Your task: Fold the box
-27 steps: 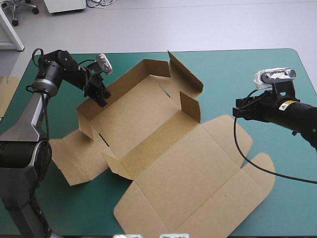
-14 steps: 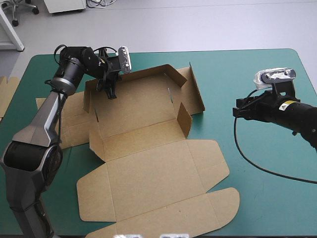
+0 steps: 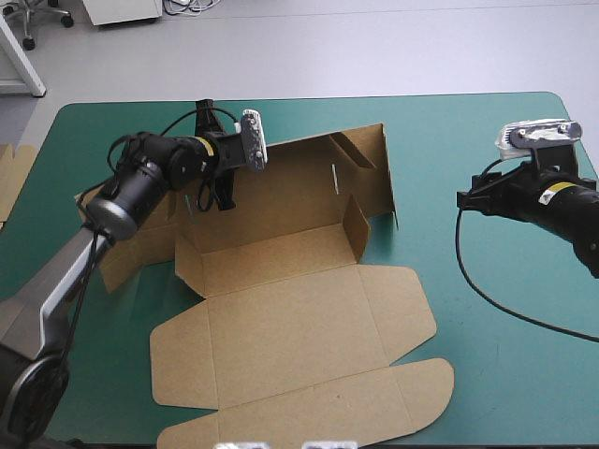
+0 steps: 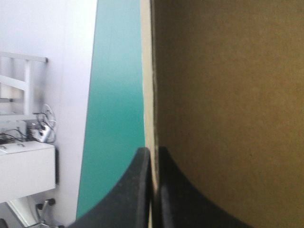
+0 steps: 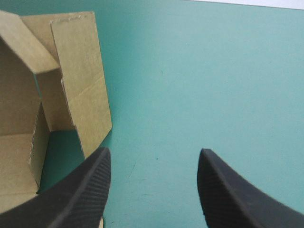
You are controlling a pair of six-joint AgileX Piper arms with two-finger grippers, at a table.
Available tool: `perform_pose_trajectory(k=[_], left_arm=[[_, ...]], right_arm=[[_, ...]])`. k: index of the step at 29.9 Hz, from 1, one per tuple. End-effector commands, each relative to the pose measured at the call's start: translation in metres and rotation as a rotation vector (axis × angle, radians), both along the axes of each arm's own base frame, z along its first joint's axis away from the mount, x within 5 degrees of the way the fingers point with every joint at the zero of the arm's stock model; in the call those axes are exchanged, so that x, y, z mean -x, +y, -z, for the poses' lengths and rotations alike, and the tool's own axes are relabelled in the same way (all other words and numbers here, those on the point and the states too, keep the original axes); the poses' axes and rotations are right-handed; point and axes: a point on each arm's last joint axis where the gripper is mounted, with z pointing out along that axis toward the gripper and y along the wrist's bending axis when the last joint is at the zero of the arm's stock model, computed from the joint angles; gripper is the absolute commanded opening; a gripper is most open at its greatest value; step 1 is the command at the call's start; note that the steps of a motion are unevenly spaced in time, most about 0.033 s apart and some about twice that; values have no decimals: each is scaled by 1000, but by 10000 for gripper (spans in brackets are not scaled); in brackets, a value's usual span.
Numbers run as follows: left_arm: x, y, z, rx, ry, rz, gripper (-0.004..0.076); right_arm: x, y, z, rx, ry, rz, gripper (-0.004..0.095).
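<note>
Left gripper (image 3: 222, 194): clenched on the box (image 3: 290, 327). In its wrist view the black fingers (image 4: 135, 194) are all but closed, the sheet's edge pinched between them and the board running straight ahead from the jaws. The grip looks to be on the far-left wall.

Right gripper (image 3: 471, 199): spread wide, holding nothing. An upright flap (image 5: 80, 85) is ahead of it and off to one side. Only bare teal-green cover (image 5: 199, 71) shows between its fingers.

Box: mid-table, walls partly raised around the tray, lid and tuck flaps flat toward the near edge.

Handling, my guess:
- Light, and likely to slide on the cover.
- Stiff across panels, but bends readily at the creases.
- Thin edges may crumple under a hard pinch.
- Best taken at a flap edge, close to its crease.

Around: a strip of more board (image 3: 11, 178) at the table's left edge, well apart from both jaws. Nothing seems to block the right jaws' way to the flap.
</note>
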Motion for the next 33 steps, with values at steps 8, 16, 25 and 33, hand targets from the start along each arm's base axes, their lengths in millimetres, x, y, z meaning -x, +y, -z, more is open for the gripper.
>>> perform_pose_trajectory(k=[8,16,25,33], left_arm=[[63,-17,-8,135,-235,63,-11],[74,-28,-15,132,-298,19,-11],[93,-42,10,8,-301,-25,-11],[101,-49,10,-29,-311,-17,-11]], right_arm=[[13,-4,-43,-17,-92,29,511],[-5,2,-31,-60,11,2,509],[-49,4,-41,-65,21,3,509],[-107,-4,-52,-130,34,-39,459]])
